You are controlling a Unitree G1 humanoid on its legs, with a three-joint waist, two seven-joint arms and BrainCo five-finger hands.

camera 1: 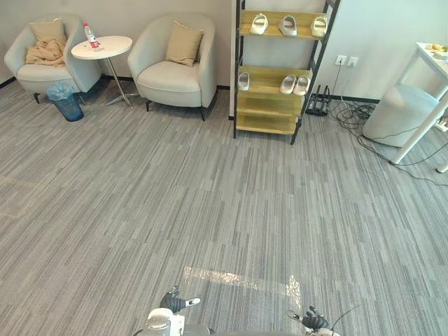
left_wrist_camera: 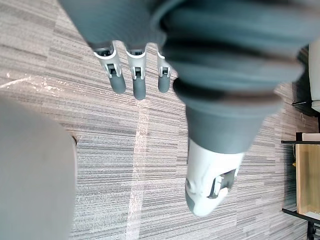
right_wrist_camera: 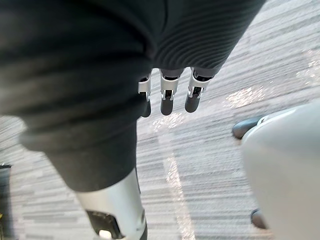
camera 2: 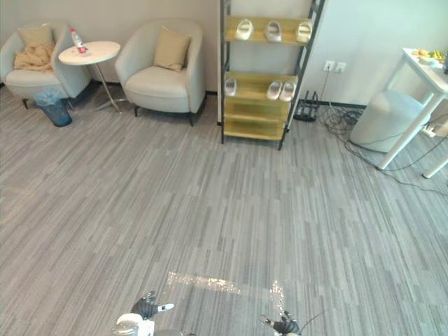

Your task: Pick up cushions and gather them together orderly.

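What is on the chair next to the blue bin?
A tan cushion leans against the back of the armchair, and a crumpled tan cloth lies on the seat before it. The cloth covers the cushion's lower edge, so anything under it is hidden.

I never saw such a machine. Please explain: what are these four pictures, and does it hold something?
It is a walking robot with two hands. The two wide pictures come from cameras in its head; the two close ones from a camera on each wrist. The left hand and right hand hang above the grey carpet, fingers straight, holding nothing. Across the room stand two armchairs, each with a tan cushion, a small round table with a bottle between them, and a shelf of slippers.
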